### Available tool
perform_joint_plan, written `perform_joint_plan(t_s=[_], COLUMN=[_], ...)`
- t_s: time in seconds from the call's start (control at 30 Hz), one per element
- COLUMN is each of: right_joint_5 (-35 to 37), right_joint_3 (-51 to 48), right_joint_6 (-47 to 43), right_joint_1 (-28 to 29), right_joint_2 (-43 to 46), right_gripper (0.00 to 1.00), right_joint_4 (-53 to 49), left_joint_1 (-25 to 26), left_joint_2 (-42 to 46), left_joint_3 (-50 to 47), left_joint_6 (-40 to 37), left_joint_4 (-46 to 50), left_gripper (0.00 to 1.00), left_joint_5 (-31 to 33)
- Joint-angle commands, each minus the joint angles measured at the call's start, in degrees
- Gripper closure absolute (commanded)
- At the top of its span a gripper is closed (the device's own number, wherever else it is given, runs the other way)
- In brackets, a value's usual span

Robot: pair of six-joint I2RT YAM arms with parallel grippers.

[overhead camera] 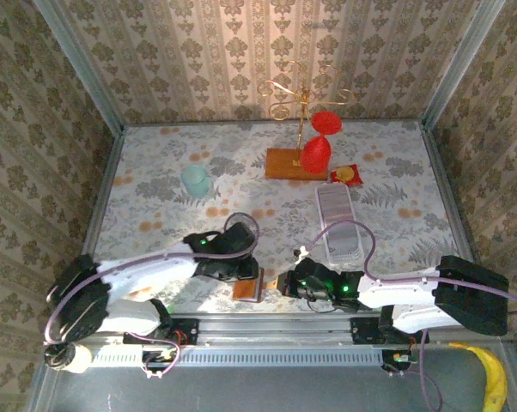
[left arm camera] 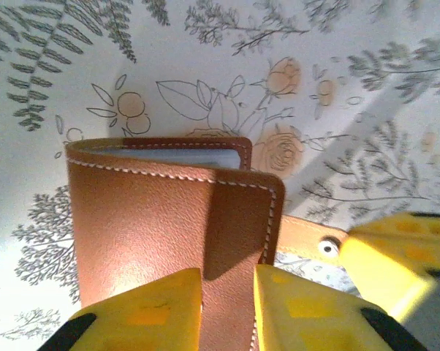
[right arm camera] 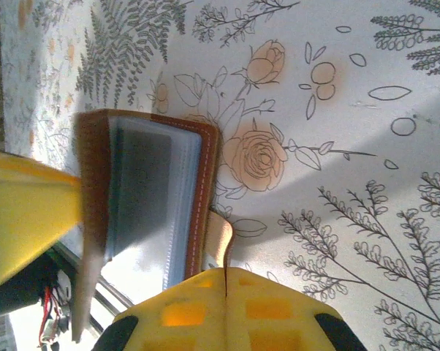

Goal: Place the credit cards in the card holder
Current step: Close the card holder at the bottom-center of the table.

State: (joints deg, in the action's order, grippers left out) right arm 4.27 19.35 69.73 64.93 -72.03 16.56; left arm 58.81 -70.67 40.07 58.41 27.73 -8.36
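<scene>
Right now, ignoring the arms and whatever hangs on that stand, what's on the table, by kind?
Cup: 1, teal cup
Stand: 1, gold stand
Tray: 1, white tray; it looks empty
Packet: 1, red-and-yellow packet
Card holder: 1, brown card holder
Total: 5

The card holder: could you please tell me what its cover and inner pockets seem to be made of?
The card holder looks like tan leather outside: matte grain, pale stitching along the edges. Its inner pockets seem clear, glossy plastic, though blurred.
</scene>
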Motion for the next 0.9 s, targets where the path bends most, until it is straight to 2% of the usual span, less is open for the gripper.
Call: perform_joint_plan(t_s=[0.0, 0.17, 0.27, 0.5, 0.57, 0.7, 0.87], right_joint_5=[1.4, 1.6, 1.9, 2.0, 2.3, 4.0, 4.8], right_joint_3=[2.2, 2.4, 3.0, 5.2, 5.5, 5.5, 6.0], right_joint_6=[-1.6, -0.4, 0.0, 0.4, 0.9, 2.2, 2.3], right_joint_1=[0.4, 0.4, 0.4, 0.4, 0.4, 0.4, 0.4], right_joint_2=[0.6, 1.1, 1.5, -0.5, -1.1, -1.6, -2.1], right_gripper=[1.00, 1.00, 1.00, 1.00, 1.00, 1.00, 1.00], right_joint_4=[-3.0, -2.9, -3.1, -3.8, -4.3, -5.5, -6.4], left_joint_1=[-0.2, -0.1, -0.5, -1.1, -1.9, -2.3, -2.8], left_joint_2=[5.1, 7.4, 8.6, 14.1, 16.2, 22.8, 28.9], left_joint_3=[-4.8, -8.2, -9.7, -15.9, -16.2, -15.6, -19.4], left_joint_6=[2.7, 1.7, 1.0, 3.0, 2.6, 0.7, 3.2], left_joint_4=[-3.8, -0.1, -0.3, -7.1, -6.2, 0.8, 0.3], left_gripper=[0.78, 0.96, 1.00, 1.00, 0.95, 0.86, 0.80], left_joint_5=[0.6, 1.0, 0.4, -3.3, -3.8, 0.6, -0.8])
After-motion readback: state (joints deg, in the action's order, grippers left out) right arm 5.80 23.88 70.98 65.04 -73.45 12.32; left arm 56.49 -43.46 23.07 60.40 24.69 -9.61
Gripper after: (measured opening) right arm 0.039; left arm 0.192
